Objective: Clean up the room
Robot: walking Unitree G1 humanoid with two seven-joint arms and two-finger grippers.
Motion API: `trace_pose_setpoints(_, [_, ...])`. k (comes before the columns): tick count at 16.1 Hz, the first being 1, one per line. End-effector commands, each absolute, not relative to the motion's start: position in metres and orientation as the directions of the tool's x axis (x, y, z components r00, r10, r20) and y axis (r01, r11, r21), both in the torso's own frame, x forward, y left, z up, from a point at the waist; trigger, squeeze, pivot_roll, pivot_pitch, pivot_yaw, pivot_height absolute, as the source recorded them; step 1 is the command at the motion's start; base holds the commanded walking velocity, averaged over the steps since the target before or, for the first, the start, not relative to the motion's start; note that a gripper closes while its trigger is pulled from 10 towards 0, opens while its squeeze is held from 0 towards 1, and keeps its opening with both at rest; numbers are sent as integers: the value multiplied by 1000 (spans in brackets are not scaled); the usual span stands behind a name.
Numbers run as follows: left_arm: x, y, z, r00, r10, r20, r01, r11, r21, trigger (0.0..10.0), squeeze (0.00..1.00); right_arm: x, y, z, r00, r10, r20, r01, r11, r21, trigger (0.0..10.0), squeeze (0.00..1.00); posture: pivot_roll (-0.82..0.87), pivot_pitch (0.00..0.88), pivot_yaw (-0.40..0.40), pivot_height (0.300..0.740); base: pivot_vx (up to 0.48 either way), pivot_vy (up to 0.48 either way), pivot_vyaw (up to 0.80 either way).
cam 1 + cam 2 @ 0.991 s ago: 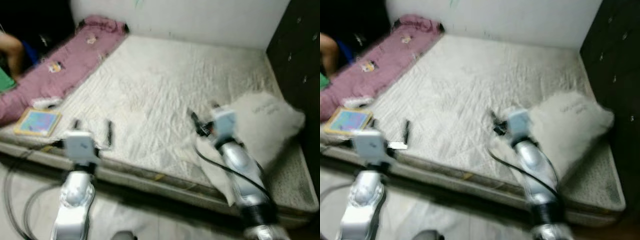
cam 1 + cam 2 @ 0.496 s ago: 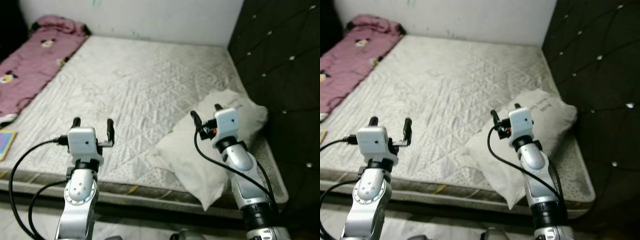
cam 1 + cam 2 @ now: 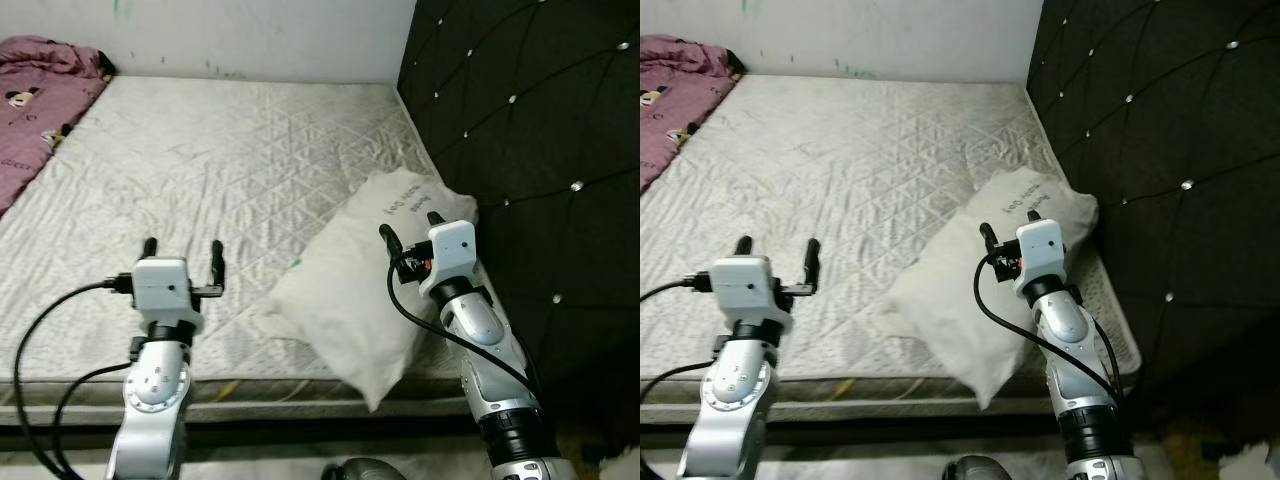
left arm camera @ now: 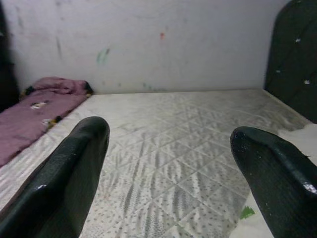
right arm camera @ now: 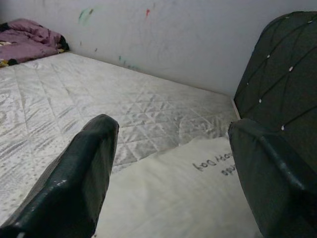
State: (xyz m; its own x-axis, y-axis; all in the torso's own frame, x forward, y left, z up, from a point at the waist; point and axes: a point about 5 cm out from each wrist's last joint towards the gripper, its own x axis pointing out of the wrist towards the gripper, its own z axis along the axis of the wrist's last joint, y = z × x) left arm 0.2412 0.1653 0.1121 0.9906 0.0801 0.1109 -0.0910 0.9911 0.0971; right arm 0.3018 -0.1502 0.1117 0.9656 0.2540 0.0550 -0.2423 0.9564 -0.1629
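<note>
Two grippers, left gripper and right gripper, hang spread wide, empty. White pillow lies askew at the mattress near corner beside the headboard. Approach step; next, right gripper must close on it.

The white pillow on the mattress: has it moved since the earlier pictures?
No. The white pillow lies by the black tufted headboard at the grey quilted mattress's front corner, as before; the camera turned.

White pillow, askew at mattress edge

A white pillow lies on the quilted mattress beside the headboard.
</note>
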Motion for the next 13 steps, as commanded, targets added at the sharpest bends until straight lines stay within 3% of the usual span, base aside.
trace_pose_setpoints(1, [242, 161, 112, 992, 68, 102, -77, 993, 88, 10000, 0, 303, -154, 113, 968, 244, 54, -232, 958, -171, 10000, 0, -67, 2, -8, 740, 0, -398, 0])
trace_pose_setpoints(5, [242, 165, 110, 989, 119, 94, -128, 987, 101, 10000, 0, 306, -151, 113, 970, 239, 49, -232, 965, -120, 10000, 0, -59, 0, -12, 740, 0, -99, 0])
trace_pose_setpoints(8, [241, 170, 105, 986, 162, 42, -166, 981, 97, 10000, 0, 310, -156, 102, 986, 161, -46, -164, 984, -65, 10000, 0, -56, 0, -11, 740, 0, 0, 0])
trace_pose_setpoints(9, [240, 169, 104, 990, 140, 28, -141, 989, 48, 10000, 0, 310, -157, 99, 986, 152, -64, -156, 986, -62, 10000, 0, -56, 0, -11, 740, 0, 0, 0])
trace_pose_setpoints(13, [239, 172, 105, 986, 155, 62, -160, 984, 81, 10000, 0, 313, -149, 101, 986, 155, -60, -161, 978, -129, 10000, 0, -48, 0, -9, 740, 0, 0, 0])
